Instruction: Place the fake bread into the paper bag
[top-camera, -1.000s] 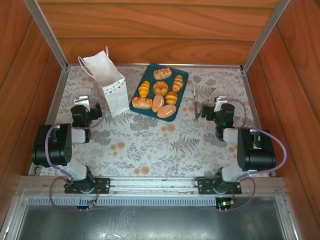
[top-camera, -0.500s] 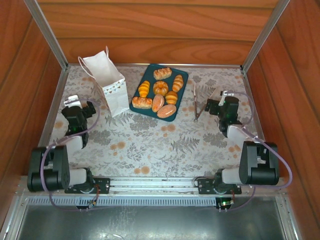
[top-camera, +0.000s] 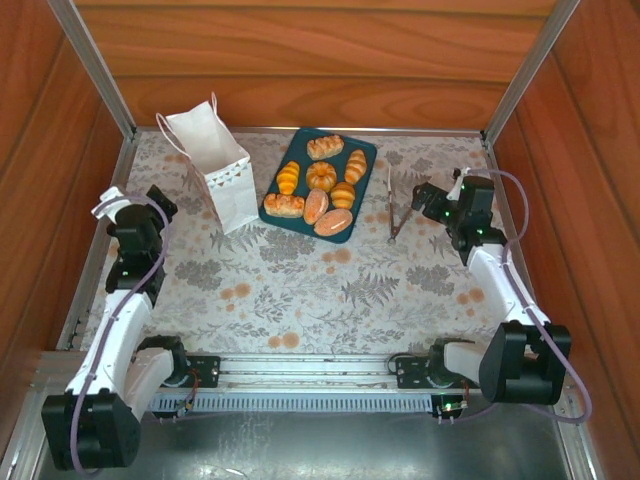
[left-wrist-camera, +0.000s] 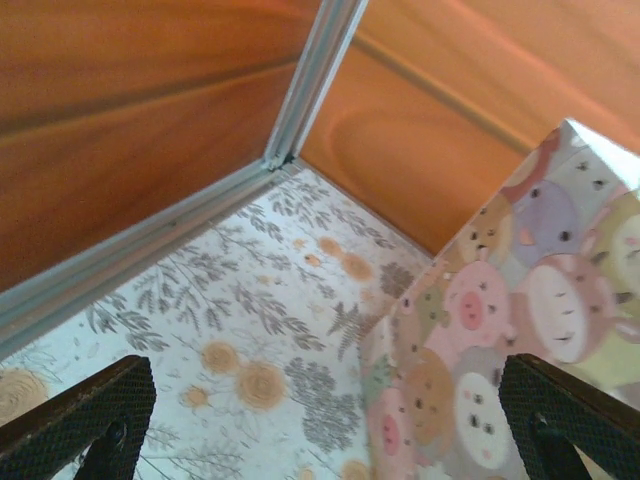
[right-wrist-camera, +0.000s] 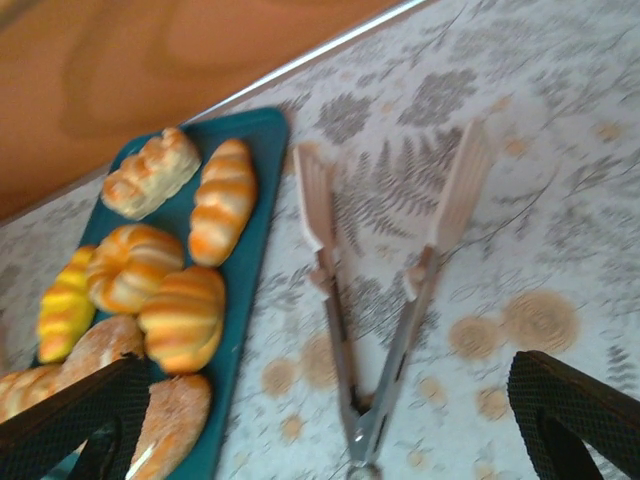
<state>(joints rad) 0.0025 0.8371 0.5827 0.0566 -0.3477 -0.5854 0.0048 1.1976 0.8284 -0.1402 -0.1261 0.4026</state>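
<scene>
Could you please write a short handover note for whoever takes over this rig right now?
The left end effector is open and empty, beside the paper bag.
The right end effector is open and empty, near the tongs.
The bread lies on the tray, to the right of the upright paper bag.
Done: nothing visibly bagged.
Left: move every piece into the paper bag.

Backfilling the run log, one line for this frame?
left gripper: open, short of paper bag | right gripper: open, facing tongs | fake bread: all on tray | grasp: none
</scene>
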